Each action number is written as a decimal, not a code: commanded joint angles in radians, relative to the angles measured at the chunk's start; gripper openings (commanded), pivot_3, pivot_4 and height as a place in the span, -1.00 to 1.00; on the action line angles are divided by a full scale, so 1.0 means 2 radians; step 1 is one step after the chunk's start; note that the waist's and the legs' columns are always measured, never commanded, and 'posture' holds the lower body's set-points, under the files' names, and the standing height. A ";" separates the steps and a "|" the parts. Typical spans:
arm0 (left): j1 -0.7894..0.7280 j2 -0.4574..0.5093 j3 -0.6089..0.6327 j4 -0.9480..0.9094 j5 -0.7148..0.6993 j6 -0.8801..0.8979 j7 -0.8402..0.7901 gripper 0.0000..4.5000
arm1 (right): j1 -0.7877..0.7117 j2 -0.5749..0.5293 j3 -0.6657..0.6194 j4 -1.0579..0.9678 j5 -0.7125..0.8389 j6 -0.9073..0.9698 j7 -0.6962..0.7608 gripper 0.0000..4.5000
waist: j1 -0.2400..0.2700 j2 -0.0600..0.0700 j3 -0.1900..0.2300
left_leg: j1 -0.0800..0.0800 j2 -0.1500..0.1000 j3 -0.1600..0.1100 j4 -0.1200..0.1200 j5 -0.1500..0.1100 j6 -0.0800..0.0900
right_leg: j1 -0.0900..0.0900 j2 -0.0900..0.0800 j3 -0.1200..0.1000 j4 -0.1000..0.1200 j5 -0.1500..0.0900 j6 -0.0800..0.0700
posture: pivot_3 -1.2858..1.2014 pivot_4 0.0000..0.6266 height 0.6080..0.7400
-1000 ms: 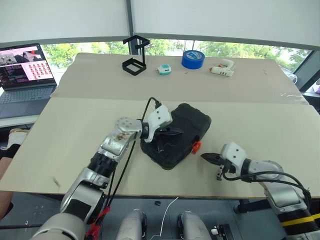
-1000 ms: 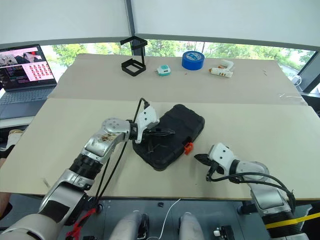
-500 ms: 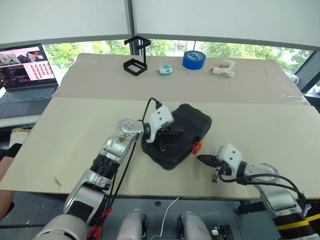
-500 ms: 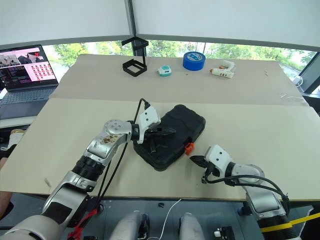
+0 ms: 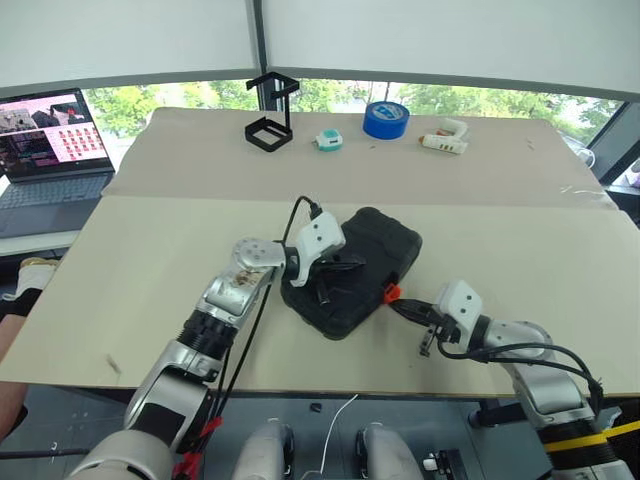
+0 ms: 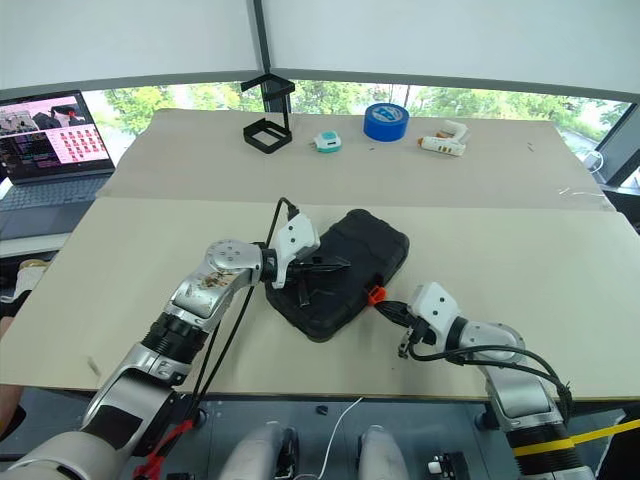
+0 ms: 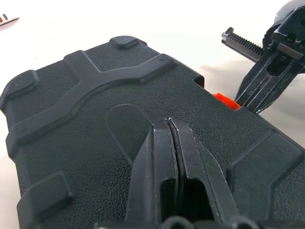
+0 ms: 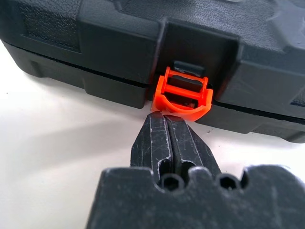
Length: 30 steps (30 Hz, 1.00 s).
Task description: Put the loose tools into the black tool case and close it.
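The black tool case [image 5: 350, 270] lies lid-down at centre frame on the table [image 5: 150, 250], its orange latch [image 8: 183, 93] seemingly unfastened. The left end effector [image 7: 172, 143], pressed together, rests on the lid; the right end effector [image 8: 167, 138], likewise pressed together, nudges the latch, whose lifted flap the right wrist view reveals.

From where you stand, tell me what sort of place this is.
Probably a lab or workshop test bench: a laptop beside the table, a tool case in front, blue tape and a glue gun at the back by windows.
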 commanded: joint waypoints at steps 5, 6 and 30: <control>0.029 0.008 -0.023 0.014 0.018 0.026 -0.012 -0.96 | -0.021 0.010 -0.029 -0.015 0.024 -0.041 -0.005 -1.00 | -0.003 0.000 0.000 | 0.000 0.000 0.000 0.000 0.000 0.000 | 0.000 0.000 0.000 0.000 0.000 0.000 | 0.03 -0.52 1.00; 0.030 0.008 -0.023 0.014 0.019 0.029 -0.012 -0.96 | -0.022 0.011 -0.029 -0.017 0.027 -0.039 -0.004 -1.00 | -0.003 0.000 0.000 | 0.000 0.000 0.000 0.000 0.000 0.000 | 0.000 0.000 0.000 0.000 0.000 0.000 | 0.03 -0.52 1.00; 0.044 0.013 -0.031 0.002 0.024 0.064 -0.015 -0.96 | -0.046 0.044 -0.005 0.000 0.016 -0.008 -0.010 -1.00 | -0.009 0.000 0.000 | 0.007 0.001 0.000 -0.002 0.000 -0.001 | 0.005 0.000 0.001 0.000 -0.001 -0.001 | 0.03 -0.52 1.00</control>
